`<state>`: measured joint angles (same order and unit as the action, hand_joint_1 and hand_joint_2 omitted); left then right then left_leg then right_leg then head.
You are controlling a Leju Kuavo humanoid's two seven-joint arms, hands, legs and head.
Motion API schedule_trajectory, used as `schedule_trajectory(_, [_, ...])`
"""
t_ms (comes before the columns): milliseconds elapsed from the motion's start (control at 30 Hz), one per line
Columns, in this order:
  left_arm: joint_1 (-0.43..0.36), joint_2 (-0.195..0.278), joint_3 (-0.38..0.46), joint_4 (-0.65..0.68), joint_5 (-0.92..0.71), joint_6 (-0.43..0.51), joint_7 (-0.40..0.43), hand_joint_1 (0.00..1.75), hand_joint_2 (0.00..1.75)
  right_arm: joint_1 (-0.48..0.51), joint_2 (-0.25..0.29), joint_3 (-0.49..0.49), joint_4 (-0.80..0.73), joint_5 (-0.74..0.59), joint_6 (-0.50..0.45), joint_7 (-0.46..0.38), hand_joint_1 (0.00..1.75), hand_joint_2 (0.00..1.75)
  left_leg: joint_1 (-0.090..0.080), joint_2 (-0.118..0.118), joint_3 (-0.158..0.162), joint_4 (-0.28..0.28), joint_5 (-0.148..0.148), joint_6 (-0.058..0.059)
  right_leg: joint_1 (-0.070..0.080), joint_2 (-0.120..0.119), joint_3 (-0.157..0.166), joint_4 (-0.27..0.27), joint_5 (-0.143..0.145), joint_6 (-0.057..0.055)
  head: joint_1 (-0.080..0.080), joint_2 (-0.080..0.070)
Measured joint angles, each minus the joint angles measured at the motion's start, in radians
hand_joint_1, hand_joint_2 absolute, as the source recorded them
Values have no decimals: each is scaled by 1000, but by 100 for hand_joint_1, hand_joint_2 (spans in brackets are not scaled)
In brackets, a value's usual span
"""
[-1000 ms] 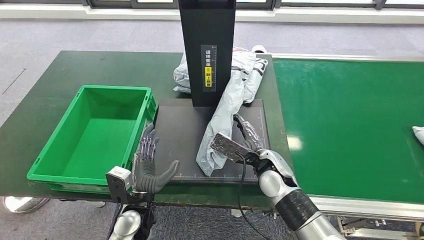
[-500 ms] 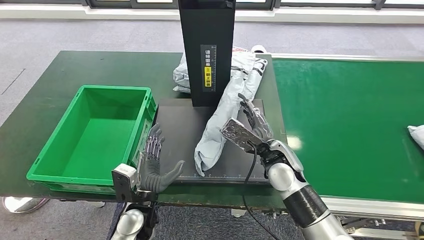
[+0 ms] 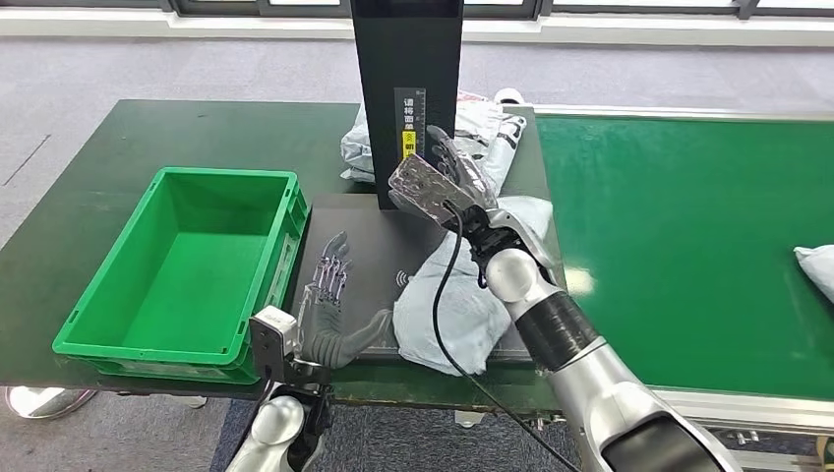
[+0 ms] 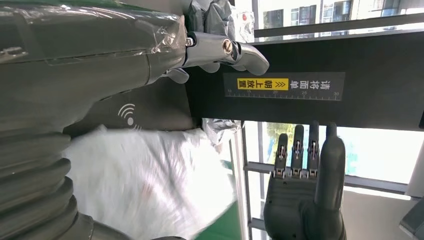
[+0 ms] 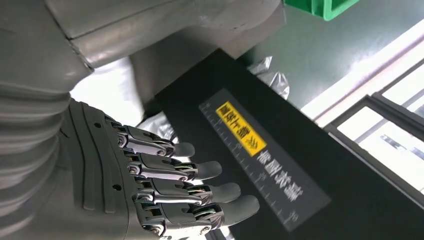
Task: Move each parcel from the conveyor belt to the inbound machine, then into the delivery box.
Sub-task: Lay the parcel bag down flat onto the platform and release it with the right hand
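Head view: a crumpled grey plastic mailer parcel (image 3: 454,300) lies on the flat black scanning platform of the inbound machine (image 3: 359,256), its lower end reaching the platform's front edge and partly covered by the right forearm. The right hand (image 3: 447,177) is raised above the parcel, just in front of the machine's upright black column (image 3: 406,69) near its yellow label; the fingers are stretched apart and hold nothing. The left hand (image 3: 329,305) rests at the platform's front left, just beside the parcel, fingers spread and empty. To the left stands the green plastic delivery crate (image 3: 128,315). More grey bagged parcels (image 3: 492,128) lie behind the column. To the right runs the green conveyor belt (image 3: 688,246), with another pale parcel (image 3: 816,267) at its far edge.
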<state>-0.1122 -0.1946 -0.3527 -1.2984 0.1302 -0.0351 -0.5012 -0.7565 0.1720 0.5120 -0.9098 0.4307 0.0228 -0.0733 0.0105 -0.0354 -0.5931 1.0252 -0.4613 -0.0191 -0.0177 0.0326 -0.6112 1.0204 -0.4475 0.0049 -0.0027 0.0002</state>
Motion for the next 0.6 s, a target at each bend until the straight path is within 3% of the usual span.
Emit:
schedule_trajectory(300, [3, 10, -10, 2, 28, 13, -2, 0, 175, -46, 60, 0, 266, -99, -41, -81, 0, 175, 0, -1, 0, 0, 0, 0, 0, 0, 0, 0, 0, 0, 0, 0])
schedule_trajectory(600, [13, 17, -10, 1, 20, 18, -9, 0, 175, -52, 56, -2, 322, -136, -54, -128, 0, 175, 0, 0, 0, 0, 0, 0, 0, 0, 0, 0, 0, 0, 0, 0])
